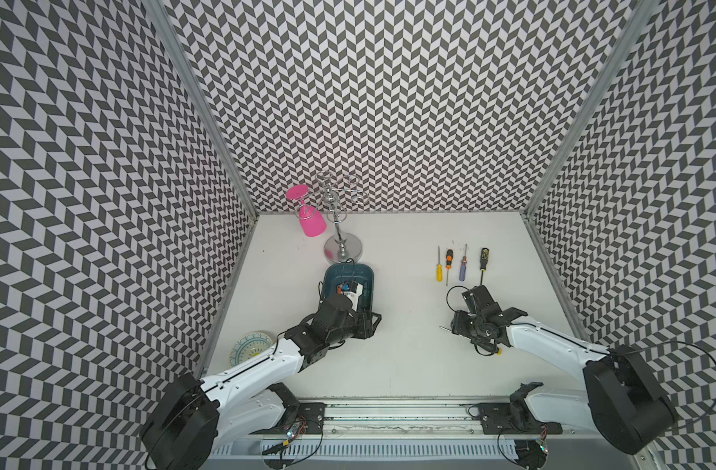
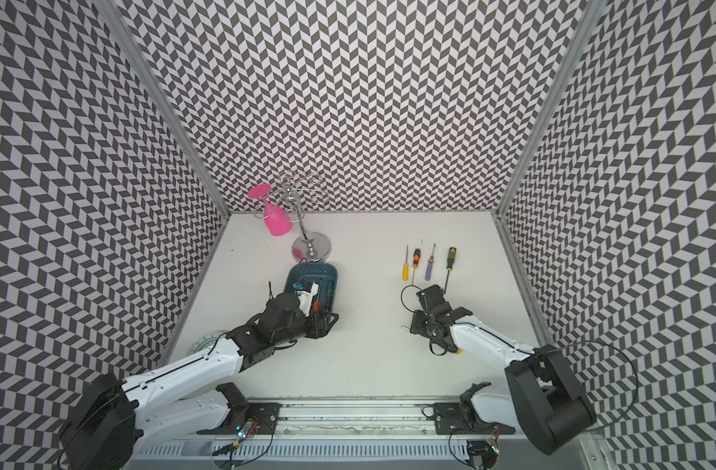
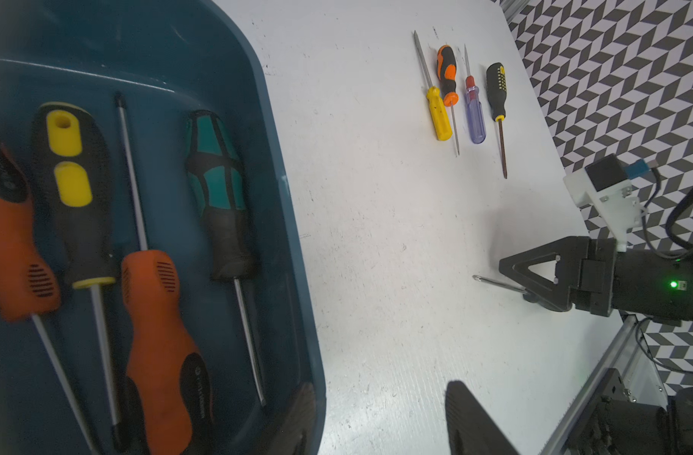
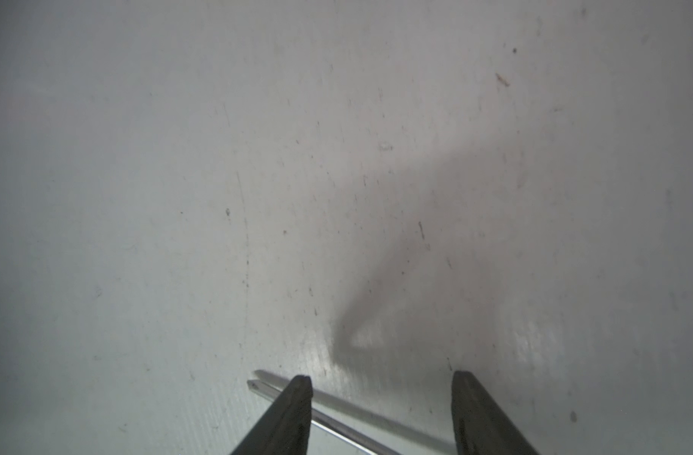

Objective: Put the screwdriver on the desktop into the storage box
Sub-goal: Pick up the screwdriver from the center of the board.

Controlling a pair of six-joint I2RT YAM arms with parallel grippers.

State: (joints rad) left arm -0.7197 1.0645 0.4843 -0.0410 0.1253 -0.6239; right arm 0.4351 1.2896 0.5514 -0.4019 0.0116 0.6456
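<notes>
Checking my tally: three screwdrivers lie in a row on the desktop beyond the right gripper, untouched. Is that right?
No, four: yellow screwdriver, orange-black screwdriver, purple screwdriver and black-yellow screwdriver lie in that row on the desktop beyond the right gripper, untouched. The left wrist view shows it.

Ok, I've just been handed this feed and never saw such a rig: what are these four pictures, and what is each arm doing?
Two robot arms reach over a white desktop. The two wide pictures look down from one overhead camera pair; the other two come from a camera on each wrist. The left gripper hovers at the teal storage box, jaws apart and empty; four large screwdrivers lie inside. The right gripper is low over a lone screwdriver, jaws apart over its shaft; no grip shows. At the far right four small screwdrivers lie in a row. A pink glass hangs on a chrome stand, and a patterned plate lies at the near left.
</notes>
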